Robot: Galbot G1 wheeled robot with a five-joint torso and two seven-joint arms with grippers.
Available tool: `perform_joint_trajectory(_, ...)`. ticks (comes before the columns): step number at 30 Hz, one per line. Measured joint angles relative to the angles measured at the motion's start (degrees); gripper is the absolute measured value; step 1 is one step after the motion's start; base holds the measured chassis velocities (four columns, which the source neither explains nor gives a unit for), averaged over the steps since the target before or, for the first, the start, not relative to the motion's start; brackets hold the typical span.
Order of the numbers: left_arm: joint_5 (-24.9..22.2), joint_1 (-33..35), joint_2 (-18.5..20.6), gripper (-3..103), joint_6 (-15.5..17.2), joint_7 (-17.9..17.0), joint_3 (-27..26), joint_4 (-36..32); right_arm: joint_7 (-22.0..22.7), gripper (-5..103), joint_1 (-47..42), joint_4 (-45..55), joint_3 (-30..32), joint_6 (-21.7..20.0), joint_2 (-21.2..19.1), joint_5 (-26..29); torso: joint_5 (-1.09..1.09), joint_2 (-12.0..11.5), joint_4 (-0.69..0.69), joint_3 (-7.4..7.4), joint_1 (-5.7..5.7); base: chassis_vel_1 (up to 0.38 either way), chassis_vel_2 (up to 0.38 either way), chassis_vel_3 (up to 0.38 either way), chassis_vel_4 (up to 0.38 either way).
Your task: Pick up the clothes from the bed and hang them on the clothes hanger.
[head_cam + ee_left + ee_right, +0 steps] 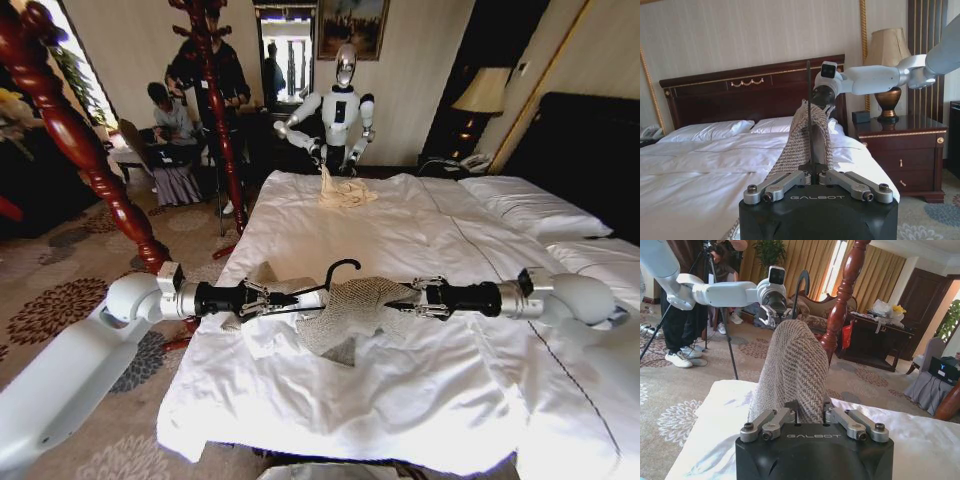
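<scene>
The grey-beige herringbone clothes (352, 303) hang draped over the thin black clothes hanger (340, 268), held a little above the bed (420, 400) between my two arms. My left gripper (278, 298) is shut on the hanger's left end; in the left wrist view the thin black bar (810, 115) runs out from its closed fingers (790, 180) into the cloth (800, 140). From the other side my right gripper (396, 299) is closing on the clothes' shoulder (792, 365). The hook (803, 280) stands upright. White lining (268, 335) trails onto the duvet.
Dark red turned bedposts (70, 140) (215, 100) stand left of the bed. Another humanoid robot (340, 110) stands at the far side by a cream garment (345, 192). Pillows (530, 205), a dark headboard (755, 95), and a nightstand (905, 150) with a lamp (889, 65) lie to the right.
</scene>
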Motion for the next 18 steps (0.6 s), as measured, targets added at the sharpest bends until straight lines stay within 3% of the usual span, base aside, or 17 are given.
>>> perform_joint_trajectory(2, 0.1, 0.3, 0.1, 2, 0.0, 0.0, -0.3, 0.1, -0.6, 12, -0.1, 0.0, 0.1, 0.0, 0.1, -0.3, 0.0, 0.0, 0.0, 0.0, 0.0, 0.0, 0.0, 0.0, 0.0)
perform_joint_trajectory(4, 0.2, 0.5, 0.1, 2, 0.0, 0.0, -0.5, 0.1, -1.0, 12, -0.1, 0.1, 0.2, 0.0, 0.1, -0.3, 0.0, 0.0, 0.0, 0.0, 0.0, 0.0, 0.0, 0.0, 0.0)
perform_joint_trajectory(6, 0.5, 0.8, 0.1, 2, -0.1, 0.0, -0.8, 0.0, -1.7, 3, -0.1, 0.2, 0.3, 0.0, 0.1, -0.4, 0.0, 0.0, 0.0, 0.0, 0.0, 0.0, 0.0, 0.0, 0.0)
perform_joint_trajectory(18, 0.2, 1.3, 0.5, 2, -1.1, -0.7, -1.8, -0.2, -2.9, 3, -0.3, 0.4, 0.5, -0.1, 0.3, -0.6, 0.0, 0.0, 0.0, 0.0, 0.0, 0.0, 0.0, 0.0, 0.0)
